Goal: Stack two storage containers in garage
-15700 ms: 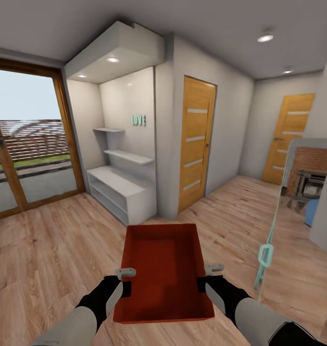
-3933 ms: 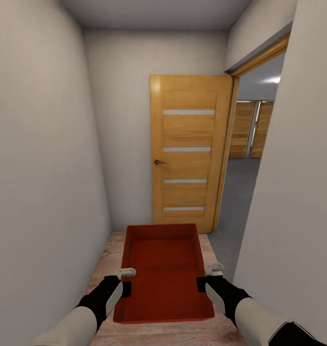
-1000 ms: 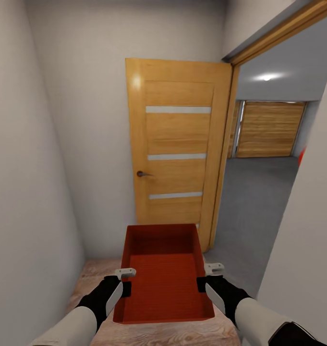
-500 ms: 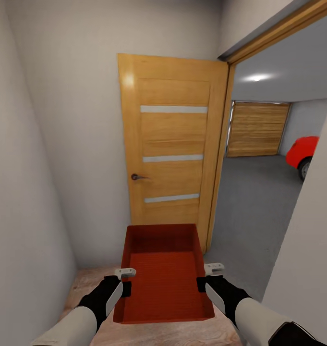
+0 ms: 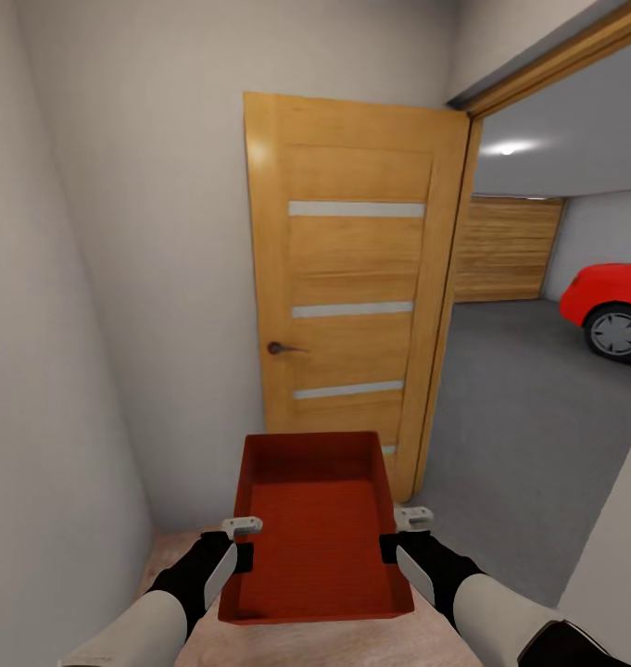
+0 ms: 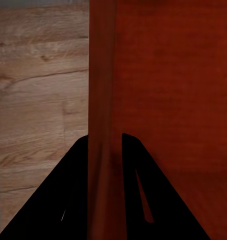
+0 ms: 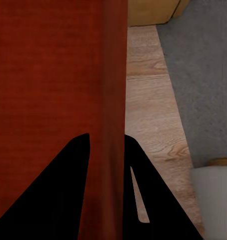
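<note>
I carry one orange-red storage container (image 5: 315, 528) level in front of me, above the plank floor of a narrow hallway. My left gripper (image 5: 245, 542) is shut on its left wall (image 6: 101, 100), one finger on each side of that wall. On the opposite wall (image 7: 111, 100) my right gripper (image 5: 394, 535) is shut the same way. Through the doorway at the right lies the garage, with its dark grey floor (image 5: 519, 417) and a wood-plank door wall (image 5: 505, 250).
An open orange wooden door (image 5: 352, 306) stands straight ahead, swung against the end wall. White walls close in at the left (image 5: 46, 371) and at the near right (image 5: 612, 565). A red car (image 5: 612, 306) is parked inside the garage at the right.
The camera has turned slightly to the left and moved on: more of the garage floor and the red car show now. The container stays held the same way between both grippers.
</note>
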`<state>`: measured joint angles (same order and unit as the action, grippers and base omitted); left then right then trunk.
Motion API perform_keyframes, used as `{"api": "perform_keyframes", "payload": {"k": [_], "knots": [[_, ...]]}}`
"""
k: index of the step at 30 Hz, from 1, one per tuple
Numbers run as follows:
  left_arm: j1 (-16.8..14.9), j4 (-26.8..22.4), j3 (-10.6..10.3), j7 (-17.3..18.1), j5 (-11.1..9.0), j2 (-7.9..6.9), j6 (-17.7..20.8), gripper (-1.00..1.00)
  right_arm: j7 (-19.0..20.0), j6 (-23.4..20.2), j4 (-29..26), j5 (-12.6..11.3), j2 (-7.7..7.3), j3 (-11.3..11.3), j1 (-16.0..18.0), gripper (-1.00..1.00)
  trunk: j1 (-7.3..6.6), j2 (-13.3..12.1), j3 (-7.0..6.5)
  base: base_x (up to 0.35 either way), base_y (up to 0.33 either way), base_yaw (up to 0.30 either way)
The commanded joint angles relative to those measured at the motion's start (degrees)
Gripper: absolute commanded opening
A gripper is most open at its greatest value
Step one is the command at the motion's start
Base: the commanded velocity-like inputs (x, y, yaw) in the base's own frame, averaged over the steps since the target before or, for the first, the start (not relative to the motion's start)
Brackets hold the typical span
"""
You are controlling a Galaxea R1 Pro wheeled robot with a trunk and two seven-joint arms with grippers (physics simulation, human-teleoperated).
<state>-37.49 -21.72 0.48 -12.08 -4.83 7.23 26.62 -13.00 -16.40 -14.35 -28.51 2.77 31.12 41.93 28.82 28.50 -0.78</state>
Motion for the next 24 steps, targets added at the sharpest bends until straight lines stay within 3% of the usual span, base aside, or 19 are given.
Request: {"api": "perform_keyframes", "payload": {"k": [1, 10, 24], "knots": [[0.05, 0.89, -0.37, -0.58, 0.70, -2.66, 0.45, -1.00, -0.45, 1.37, -0.24, 0.47, -0.05, 0.34, 0.08, -1.00, 0.04, 0.04, 0.01, 0.221, 0.229, -0.094], [0.05, 0.89, -0.38, -0.58, 0.70, -2.66, 0.42, -1.00, -0.45, 1.37, -0.24, 0.47, -0.01, 0.34, 0.08, -1.00, 0.04, 0.04, 0.01, 0.197, 0.193, -0.214], [0.05, 0.88, -0.39, -0.67, 0.70, -2.66, 0.45, -1.00, -0.45, 1.37, -0.24, 0.47, 0.06, 0.34, 0.08, -1.00, 0.04, 0.04, 0.01, 0.008, 0.007, -0.242]]}}
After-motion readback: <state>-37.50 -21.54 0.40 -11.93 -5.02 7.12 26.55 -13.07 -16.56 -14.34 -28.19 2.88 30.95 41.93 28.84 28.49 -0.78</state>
